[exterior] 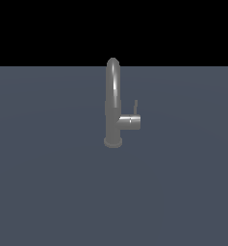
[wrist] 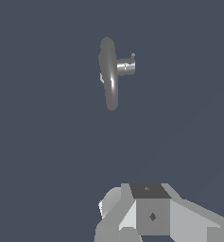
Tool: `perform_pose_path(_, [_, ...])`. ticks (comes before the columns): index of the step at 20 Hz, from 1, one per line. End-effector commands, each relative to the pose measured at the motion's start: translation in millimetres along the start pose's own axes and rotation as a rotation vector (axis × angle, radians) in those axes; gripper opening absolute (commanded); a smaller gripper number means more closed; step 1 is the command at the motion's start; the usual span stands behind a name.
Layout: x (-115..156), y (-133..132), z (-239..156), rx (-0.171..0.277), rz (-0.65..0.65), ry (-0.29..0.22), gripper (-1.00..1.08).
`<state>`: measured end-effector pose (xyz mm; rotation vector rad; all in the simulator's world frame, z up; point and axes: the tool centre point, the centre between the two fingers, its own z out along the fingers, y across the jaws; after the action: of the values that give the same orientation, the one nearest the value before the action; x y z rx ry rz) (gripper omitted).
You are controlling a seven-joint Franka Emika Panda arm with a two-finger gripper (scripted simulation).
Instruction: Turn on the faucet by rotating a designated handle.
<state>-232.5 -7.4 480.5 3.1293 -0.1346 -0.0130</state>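
Observation:
The faucet [exterior: 113, 103] is a tall slim grey tap with an arched spout and a round base, standing upright mid-scene on the grey-blue floor. A stubby side cylinder [exterior: 131, 121] juts toward the exterior view's right. From its end the handle [exterior: 135, 106], a thin dark rod, points upward. The wrist view looks down on the faucet [wrist: 108, 75] and handle [wrist: 133, 57] from well above. Only grey blocky parts of my gripper [wrist: 149, 191] show at that picture's edge, far from the faucet and touching nothing. Its jaws cannot be made out. The exterior view does not show the gripper.
A flat grey-blue surface [exterior: 48, 182] stretches all around the faucet, under a black background. Nothing else stands on it.

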Motion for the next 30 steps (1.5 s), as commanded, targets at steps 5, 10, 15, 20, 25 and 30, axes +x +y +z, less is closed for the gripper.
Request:
perform_pose_path(5, [25, -1, 5, 0.06, 0.062, -0.068, -1.0])
perform_pose_path(10, [52, 0, 11, 0.125, 0.128, -0.139, -1.0])
perform_pose_path(15, [80, 2, 20, 0.194, 0.197, -0.215, -1.0])
perform_pose_path(20, [107, 6, 32, 0.265, 0.268, -0.293, -1.0])
perform_pose_path(25, [134, 10, 46, 0.338, 0.341, -0.373, -1.0])
perform_pose_path(30, [160, 16, 63, 0.414, 0.415, -0.456, -1.0])
